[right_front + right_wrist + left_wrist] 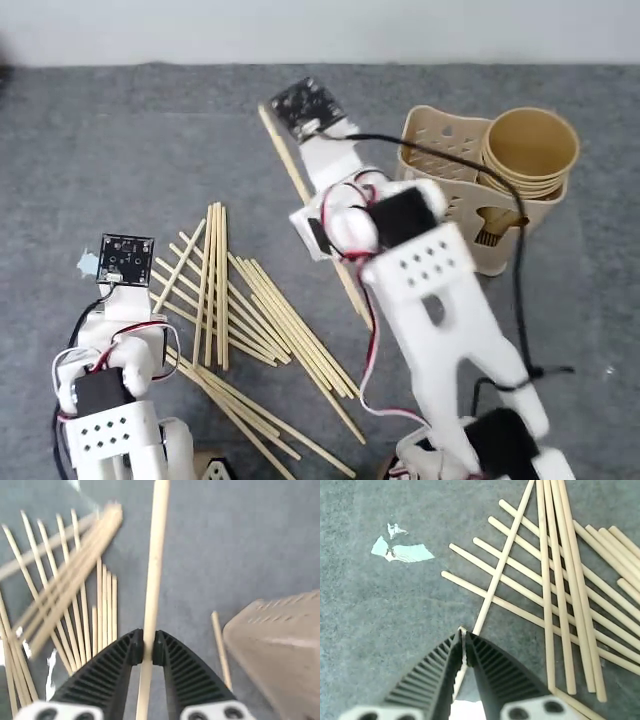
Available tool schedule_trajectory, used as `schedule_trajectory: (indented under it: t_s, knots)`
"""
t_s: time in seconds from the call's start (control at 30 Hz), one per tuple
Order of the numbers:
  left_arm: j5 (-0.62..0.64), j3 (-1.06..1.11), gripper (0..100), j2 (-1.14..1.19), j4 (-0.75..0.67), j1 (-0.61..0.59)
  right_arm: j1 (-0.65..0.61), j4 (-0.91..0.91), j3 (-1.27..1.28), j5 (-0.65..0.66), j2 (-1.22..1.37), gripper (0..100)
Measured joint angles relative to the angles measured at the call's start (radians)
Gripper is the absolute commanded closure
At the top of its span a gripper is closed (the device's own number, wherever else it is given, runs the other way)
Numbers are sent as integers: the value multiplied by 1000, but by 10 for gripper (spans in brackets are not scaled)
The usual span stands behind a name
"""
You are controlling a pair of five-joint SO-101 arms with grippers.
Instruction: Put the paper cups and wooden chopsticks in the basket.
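Loose chopsticks [250, 310] lie scattered and crossing on the grey mat [120, 130] between the 2 arms. Right gripper [147, 647] is clenched on 1 held chopstick [155, 570], which runs in line with the jaws, just beside the basket [440, 160]. Left gripper [464, 635] is shut just above 1 slanted chopstick [502, 560] that crosses several others at the pile's edge. Stacked paper cups [530, 145] stand upright in the basket's right end. A pale torn scrap [402, 552] lies on the mat near the left gripper.
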Motion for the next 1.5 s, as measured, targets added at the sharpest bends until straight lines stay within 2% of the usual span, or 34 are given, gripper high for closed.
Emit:
schedule_trajectory:
  t_s: [0.3, 0.53, 0.83, 0.97, 1.33, 1.5]
  knots:
    - [0, 11, 987, 0, -6, 0, 121, -38, -330, 0, -43, 991]
    - [0, 11, 987, 0, -6, 0, 279, -203, -358, 0, -58, 991]
    - [0, 11, 987, 0, -6, 0, 393, -377, -344, 0, -60, 991]
    - [0, 11, 987, 0, -6, 0, 433, -519, -216, 0, -61, 991]
    - [0, 11, 987, 0, -6, 0, 451, -1028, 420, 0, -187, 991]
    - [0, 11, 987, 0, -6, 0, 454, -1140, 601, 0, -190, 989]
